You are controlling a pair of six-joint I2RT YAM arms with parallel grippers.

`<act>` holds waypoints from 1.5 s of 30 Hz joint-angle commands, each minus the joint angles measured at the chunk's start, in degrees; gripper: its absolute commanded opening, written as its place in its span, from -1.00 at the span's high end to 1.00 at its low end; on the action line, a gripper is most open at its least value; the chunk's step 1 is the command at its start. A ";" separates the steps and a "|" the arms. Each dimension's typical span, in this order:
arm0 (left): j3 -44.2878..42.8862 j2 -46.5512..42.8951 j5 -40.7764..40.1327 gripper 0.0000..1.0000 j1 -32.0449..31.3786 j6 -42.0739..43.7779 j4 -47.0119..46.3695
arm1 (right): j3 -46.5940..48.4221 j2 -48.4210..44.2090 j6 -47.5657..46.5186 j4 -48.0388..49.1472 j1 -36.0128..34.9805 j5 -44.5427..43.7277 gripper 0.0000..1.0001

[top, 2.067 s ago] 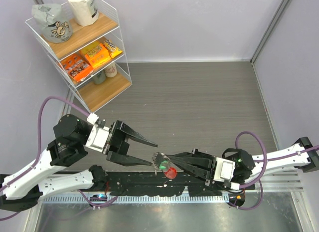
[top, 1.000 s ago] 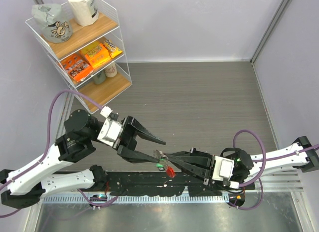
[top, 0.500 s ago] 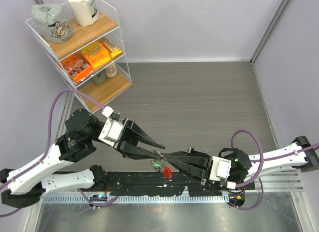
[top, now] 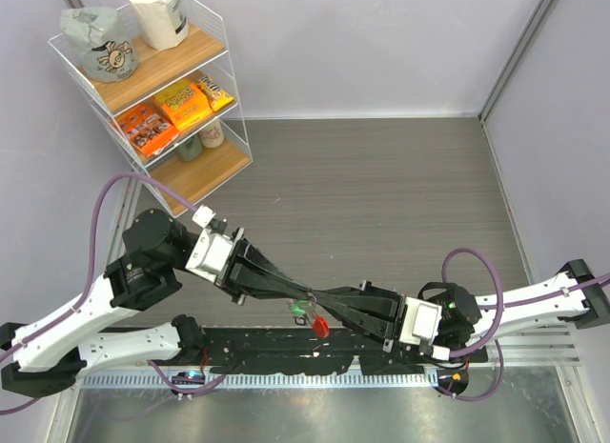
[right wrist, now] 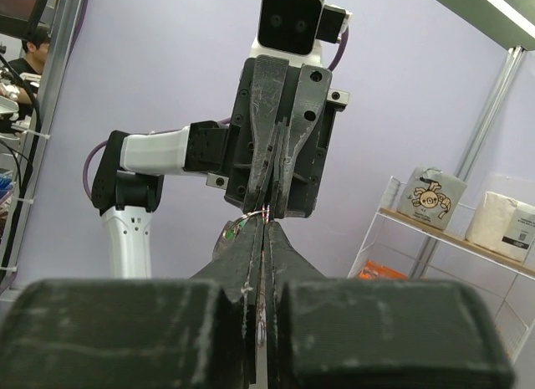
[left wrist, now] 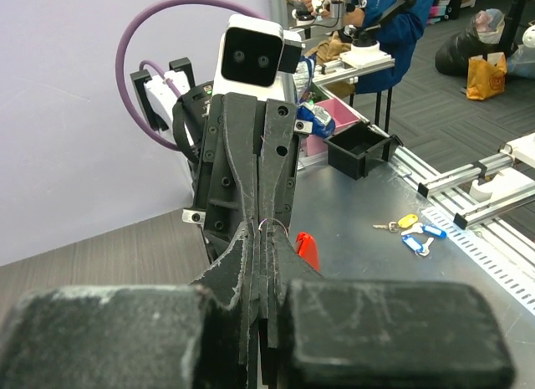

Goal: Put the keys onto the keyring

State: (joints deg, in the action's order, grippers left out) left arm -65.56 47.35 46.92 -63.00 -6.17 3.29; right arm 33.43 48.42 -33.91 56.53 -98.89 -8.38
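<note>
The two grippers meet tip to tip above the table's near edge. My right gripper point(top: 316, 300) is shut on the keyring point(right wrist: 251, 214), whose thin silver wire arcs out beside its fingertips. My left gripper point(top: 303, 298) is shut too, pinching the same wire point(left wrist: 276, 222) from the opposite side. The keyring's red key point(top: 319, 326) hangs just below the tips, also seen in the left wrist view point(left wrist: 308, 249). A green key point(top: 301, 310) dangles at the ring's left side point(right wrist: 227, 233). How the key sits on the wire is hidden by the fingers.
A white wire shelf point(top: 205, 119) with snack packs and bags stands at the back left. The black base rail point(top: 276, 348) runs under the grippers. Loose keys with yellow and blue heads point(left wrist: 411, 230) and a black bin point(left wrist: 359, 146) lie beyond, on a metal surface.
My left gripper moved in to the ring and shut on its wire. The right gripper stayed shut and shifted slightly left with the keyring.
</note>
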 commanded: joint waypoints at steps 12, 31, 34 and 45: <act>-1.32 -1.47 -7.45 1.00 -0.28 0.37 0.76 | 2.08 -2.80 -0.54 1.21 -0.25 -2.25 0.71; -1.94 -2.18 -22.64 1.00 -0.19 0.90 6.73 | 15.15 -7.47 13.92 -36.81 -0.25 -22.62 0.32; -1.33 -3.05 -26.25 1.00 -0.19 0.81 7.17 | 21.31 -5.36 19.40 -45.70 -0.25 -24.23 0.32; 2.80 -7.45 -32.85 1.00 -0.19 1.78 5.59 | 26.24 -3.69 32.06 -52.31 -0.25 -29.06 0.31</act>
State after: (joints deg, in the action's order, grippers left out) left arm -63.66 41.60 17.12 -63.35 -5.37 12.69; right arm 56.69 44.47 -8.21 7.05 -98.89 -33.71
